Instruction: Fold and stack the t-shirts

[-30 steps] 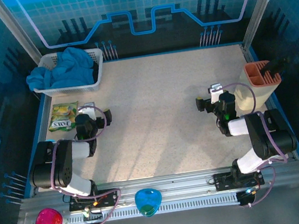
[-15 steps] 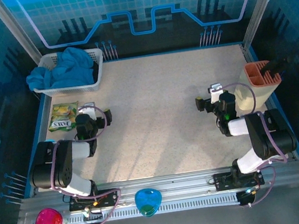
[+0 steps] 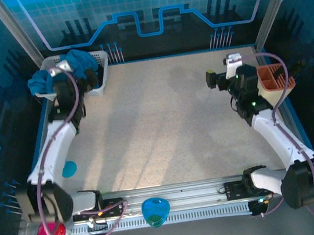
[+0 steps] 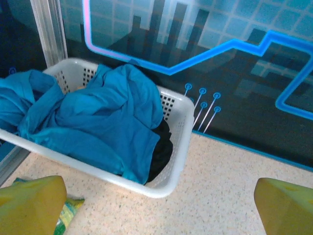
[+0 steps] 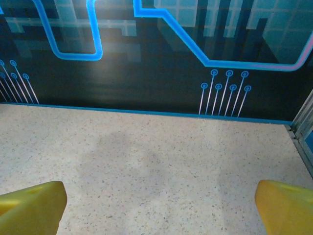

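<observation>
teal shirt over black shirt, basket, table's far-left corner | left gripper spread apart, empty, shirts just ahead-left, nearer | right gripper spread apart, empty, well away

One teal t-shirt, one black t-shirt, one basket, one cup, one snack packet, one orange holder.

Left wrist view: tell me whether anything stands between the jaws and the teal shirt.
Nothing visible does. The teal shirt lies heaped on top in the white basket, uncovered; only the basket's near rim sits lower in front.
</observation>
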Available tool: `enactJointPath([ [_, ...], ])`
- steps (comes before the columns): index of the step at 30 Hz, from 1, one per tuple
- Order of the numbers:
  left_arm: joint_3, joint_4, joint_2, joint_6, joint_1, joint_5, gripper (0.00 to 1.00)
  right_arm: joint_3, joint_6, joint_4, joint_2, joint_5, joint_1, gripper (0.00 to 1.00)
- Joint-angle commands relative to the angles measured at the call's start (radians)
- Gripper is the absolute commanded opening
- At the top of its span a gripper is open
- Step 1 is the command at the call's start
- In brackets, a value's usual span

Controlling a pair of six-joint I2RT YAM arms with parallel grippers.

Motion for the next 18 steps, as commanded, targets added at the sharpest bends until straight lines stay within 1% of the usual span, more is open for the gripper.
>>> enactJointPath([
  [1,0.226,-0.365,0.229,-0.07,0.042,-0.018,0.99,0.078,0.039,-0.348,0.044,-0.034,0.032,1.0],
  [3,0.389,-0.418,0.367,-0.079,0.078,0.007,0.91,0.088,0.042,-0.356,0.04,-0.051,0.047,1.0],
  [5,0.534,-0.459,0.499,-0.1,0.115,0.039,0.86,0.088,0.052,-0.366,0.033,-0.081,0.051,1.0],
  [8,0.687,-0.482,0.651,-0.117,0.158,0.082,0.83,0.068,0.054,-0.373,0.02,-0.099,0.059,1.0],
  [10,0.766,-0.5,0.736,-0.118,0.178,0.105,0.8,0.048,0.057,-0.373,0.012,-0.101,0.064,1.0],
  [14,0.893,-0.541,0.878,-0.108,0.197,0.118,0.79,0.014,0.063,-0.378,0.006,-0.122,0.065,1.0],
  [18,0.97,-0.571,0.965,-0.105,0.202,0.128,0.78,-0.007,0.071,-0.379,0.004,-0.122,0.07,1.0],
])
